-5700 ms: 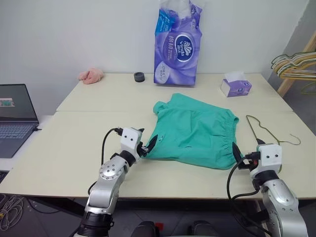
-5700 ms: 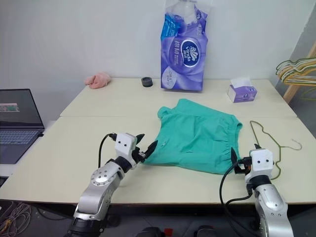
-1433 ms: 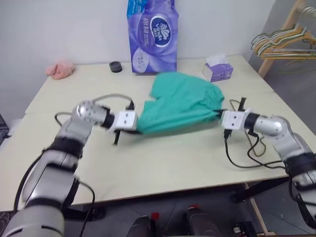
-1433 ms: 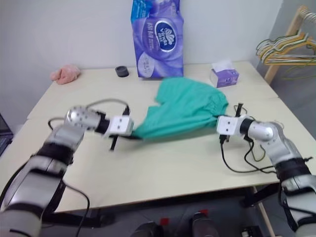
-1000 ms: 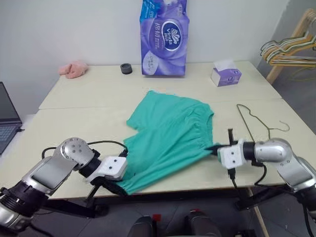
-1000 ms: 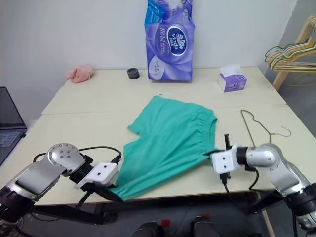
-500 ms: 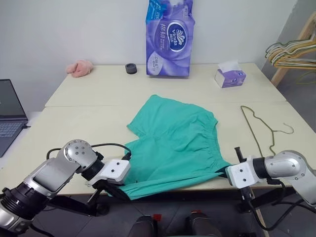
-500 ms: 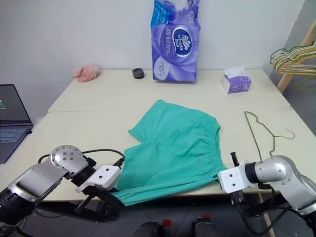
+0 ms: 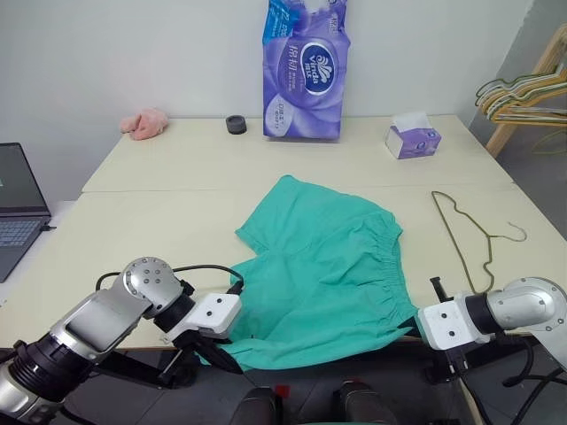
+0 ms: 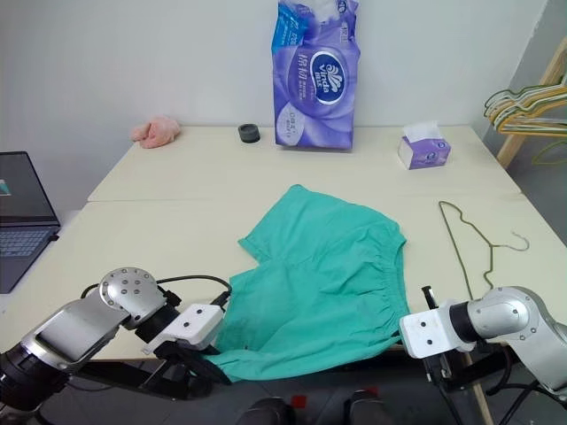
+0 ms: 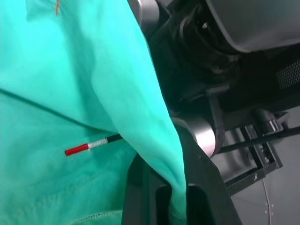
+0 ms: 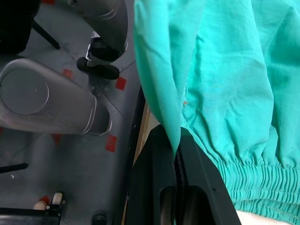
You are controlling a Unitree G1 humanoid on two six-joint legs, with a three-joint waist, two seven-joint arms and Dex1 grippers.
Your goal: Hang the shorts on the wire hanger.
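The teal shorts [image 9: 328,266] lie spread across the near half of the table, their front edge draped over the table's near edge. My left gripper [image 9: 226,359] hangs at that edge, shut on the shorts' hem at the left; the left wrist view shows fabric [image 11: 154,117] pinched between its fingers [image 11: 199,187]. At the shorts' right corner by the waistband, my right gripper [image 9: 415,329] is shut on the cloth, which runs down between its fingers [image 12: 150,187]. The thin wire hanger [image 9: 461,235] lies flat on the table right of the shorts, apart from both grippers.
A tall purple tissue pack [image 9: 306,71], a small tissue box [image 9: 412,140], a black roll [image 9: 236,123] and a pink cloth lump [image 9: 144,122] stand along the table's back. A laptop [image 9: 18,204] sits far left. Pastel hangers [image 9: 523,93] hang on a wooden rack far right.
Both grippers, open beside the shorts at first, closed on them, lifted them and drew them back toward the near edge. In the last second the right hand pulled further back and the front now overhangs.
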